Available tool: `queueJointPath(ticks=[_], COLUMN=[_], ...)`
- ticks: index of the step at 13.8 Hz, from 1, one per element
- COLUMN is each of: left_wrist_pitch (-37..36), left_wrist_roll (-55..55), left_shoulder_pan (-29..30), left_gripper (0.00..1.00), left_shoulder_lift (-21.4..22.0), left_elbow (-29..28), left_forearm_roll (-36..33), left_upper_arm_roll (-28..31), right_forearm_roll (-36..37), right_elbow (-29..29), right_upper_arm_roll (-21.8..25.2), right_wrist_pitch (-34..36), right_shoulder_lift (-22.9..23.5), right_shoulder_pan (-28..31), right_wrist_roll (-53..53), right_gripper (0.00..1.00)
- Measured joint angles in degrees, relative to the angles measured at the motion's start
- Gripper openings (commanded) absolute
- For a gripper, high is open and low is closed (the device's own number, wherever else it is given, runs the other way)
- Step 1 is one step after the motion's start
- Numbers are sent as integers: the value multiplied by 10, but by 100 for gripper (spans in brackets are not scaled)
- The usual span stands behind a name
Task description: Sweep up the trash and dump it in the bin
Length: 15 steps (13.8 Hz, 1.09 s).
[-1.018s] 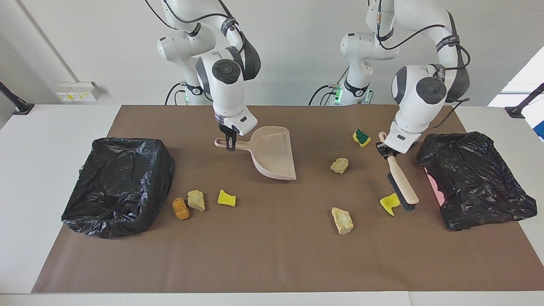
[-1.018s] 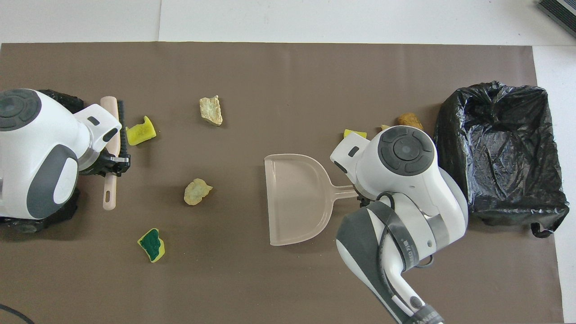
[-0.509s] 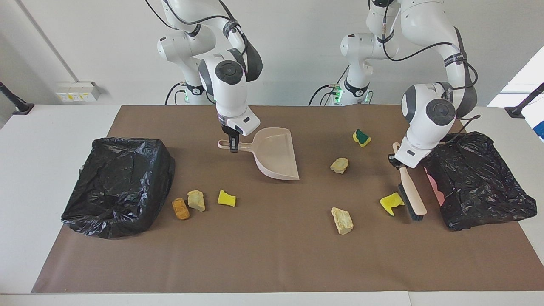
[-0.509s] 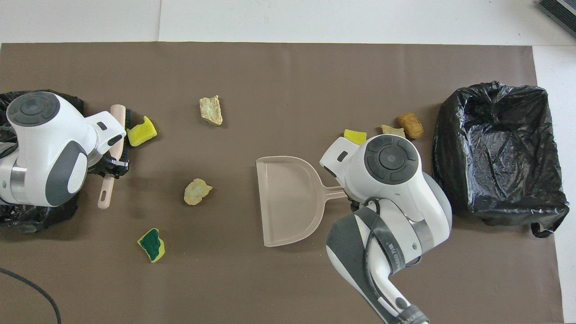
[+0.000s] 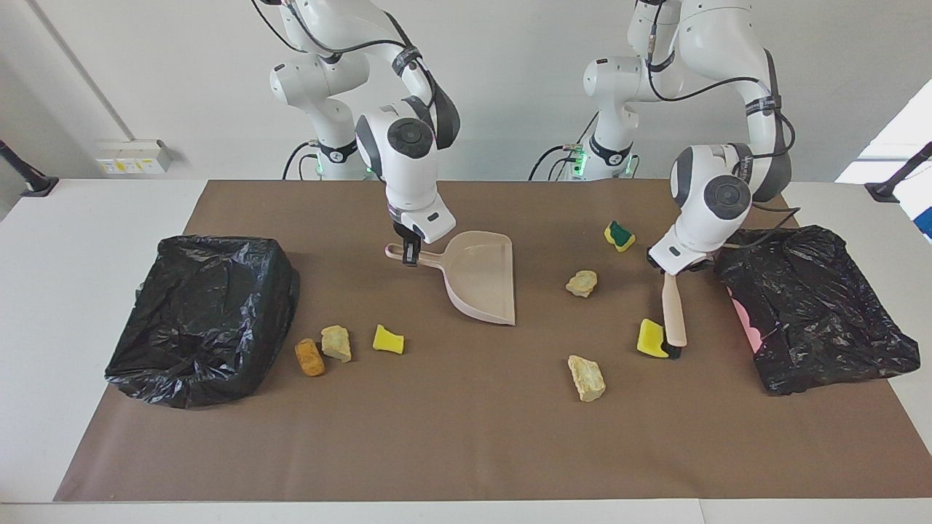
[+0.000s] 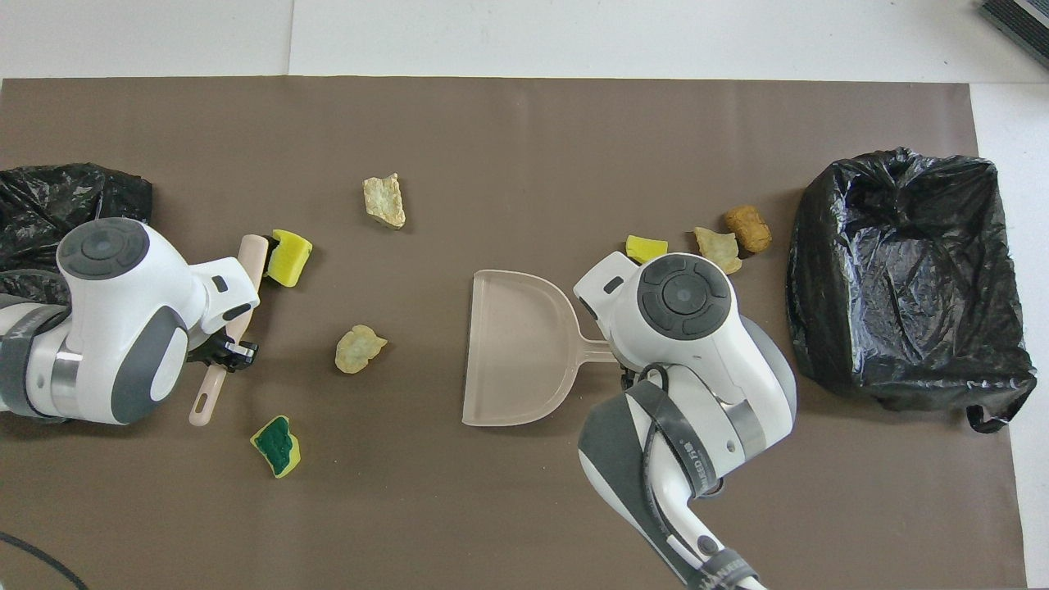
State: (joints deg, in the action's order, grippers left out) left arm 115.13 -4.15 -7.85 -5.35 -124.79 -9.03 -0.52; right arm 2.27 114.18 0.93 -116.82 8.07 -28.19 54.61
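- While the left gripper (image 5: 668, 273) grips the brush (image 5: 673, 318), its bristles touch a yellow sponge chunk (image 5: 649, 339) at nine o'clock in the facing view.
- The right gripper (image 5: 410, 255) clamps the dustpan (image 5: 483, 275) handle.

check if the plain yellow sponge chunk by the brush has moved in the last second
Yes. The plain yellow sponge chunk has been pushed by the beige hand brush away from the black bin bag, toward the table's middle.

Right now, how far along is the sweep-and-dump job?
Nothing is binned yet: all seven scraps lie on the brown mat. In hand: the left gripper holds the brush, its bristles against a yellow sponge chunk; the right gripper holds the empty dustpan by its handle. Left: sweeping all scraps in and dumping into a black-lined bin.
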Motion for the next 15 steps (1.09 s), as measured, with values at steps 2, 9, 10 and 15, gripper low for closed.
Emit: queueJointPath(ticks=[2,9,10,15], left_wrist_pitch=[0,-20,-30,-130], left_wrist_roll=[9,151,174,237], left_shoulder_pan=[-42,-182,-193,-200], left_gripper=[0,0,0,0], left_shoulder_lift=[20,62,62,93], left_elbow=[-28,-74,-69,-28], left_forearm_roll=[28,117,128,134], left_upper_arm_roll=[-2,-4,-5,7], right_forearm_roll=[0,0,0,0], right_elbow=[0,4,4,3], right_upper_arm_roll=[0,-1,-1,-1], right_wrist_pitch=[0,-43,-44,-45], right_shoulder_lift=[0,29,31,32], right_shoulder_pan=[0,-26,-28,-29], right_wrist_roll=[-34,-114,-117,-118], right_gripper=[0,0,0,0])
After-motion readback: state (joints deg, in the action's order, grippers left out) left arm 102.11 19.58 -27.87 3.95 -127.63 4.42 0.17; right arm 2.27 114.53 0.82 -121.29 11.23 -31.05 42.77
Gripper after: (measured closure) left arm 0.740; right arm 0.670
